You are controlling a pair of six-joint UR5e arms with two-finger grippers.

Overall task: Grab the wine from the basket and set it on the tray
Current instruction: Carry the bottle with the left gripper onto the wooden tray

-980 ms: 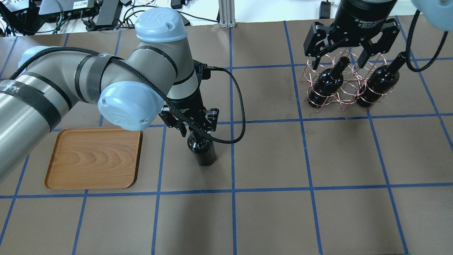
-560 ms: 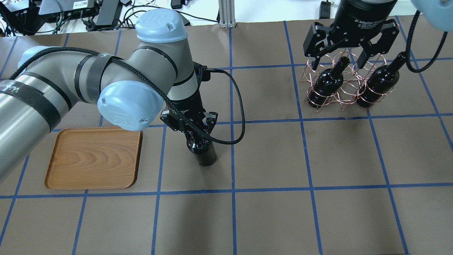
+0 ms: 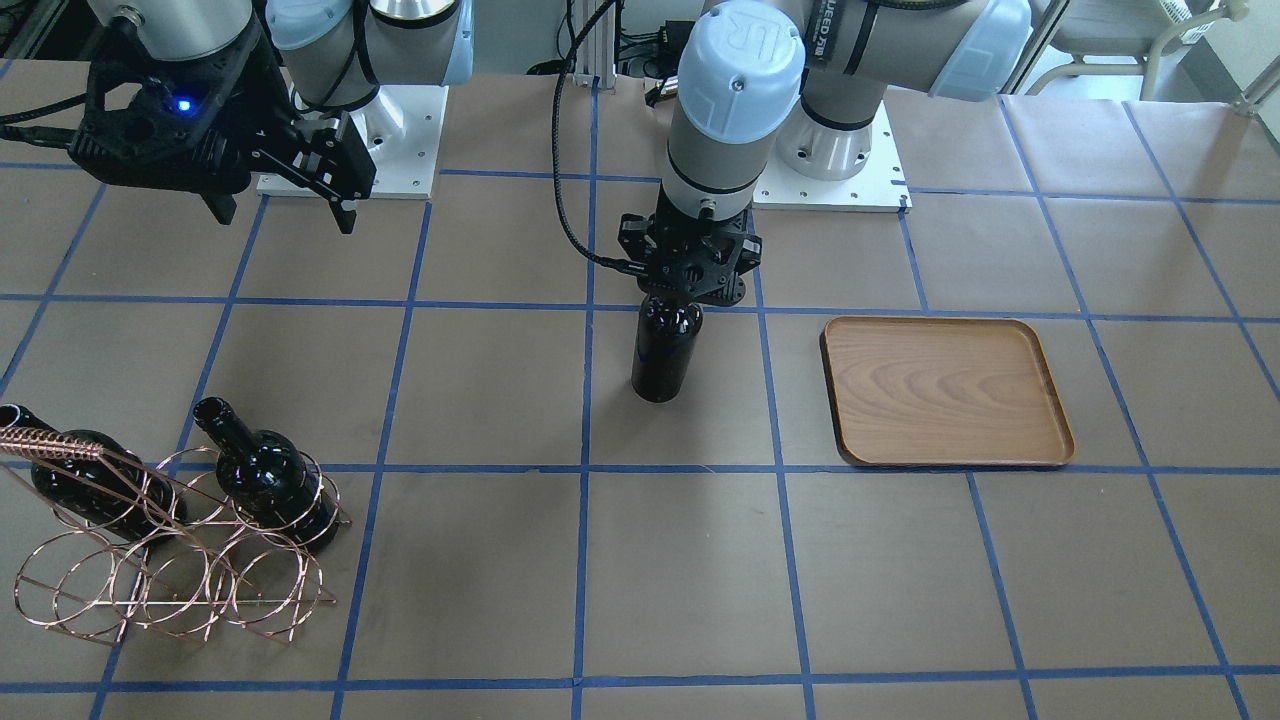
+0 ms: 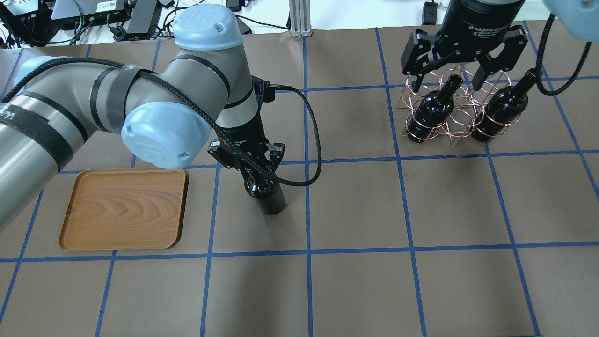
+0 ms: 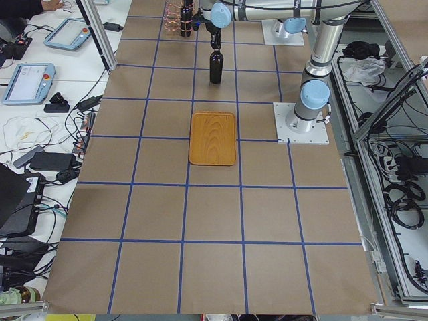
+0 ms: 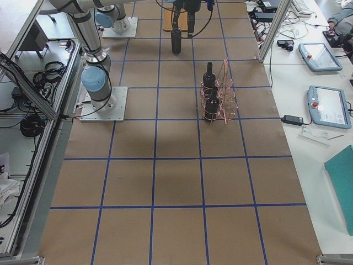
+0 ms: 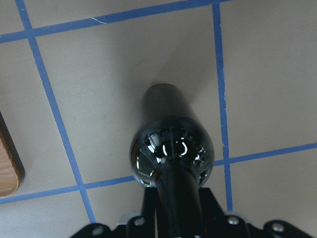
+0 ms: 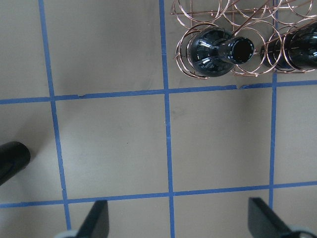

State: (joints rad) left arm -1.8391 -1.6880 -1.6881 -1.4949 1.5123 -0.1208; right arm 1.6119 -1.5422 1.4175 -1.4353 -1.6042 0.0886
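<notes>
My left gripper (image 4: 255,167) is shut on the neck of a near-black wine bottle (image 4: 268,199) and holds it upright over the table, right of the wooden tray (image 4: 124,210). The front view shows the same gripper (image 3: 680,300), bottle (image 3: 660,355) and tray (image 3: 945,390). The left wrist view looks down the bottle (image 7: 171,148); I cannot tell whether its base touches the paper. My right gripper (image 4: 447,80) is open and empty above the copper wire basket (image 4: 456,122), which holds two more bottles (image 4: 433,110) (image 4: 503,110).
The table is brown paper with a blue tape grid. The tray's corner shows at the left edge of the left wrist view (image 7: 7,171). The right wrist view shows the basket (image 8: 208,12) with a bottle (image 8: 213,52). Cables and devices lie past the far edge.
My left gripper's fingers have drawn in on the bottle's neck. The arm and bottle have shifted slightly left, toward the tray. The right arm has barely moved.
</notes>
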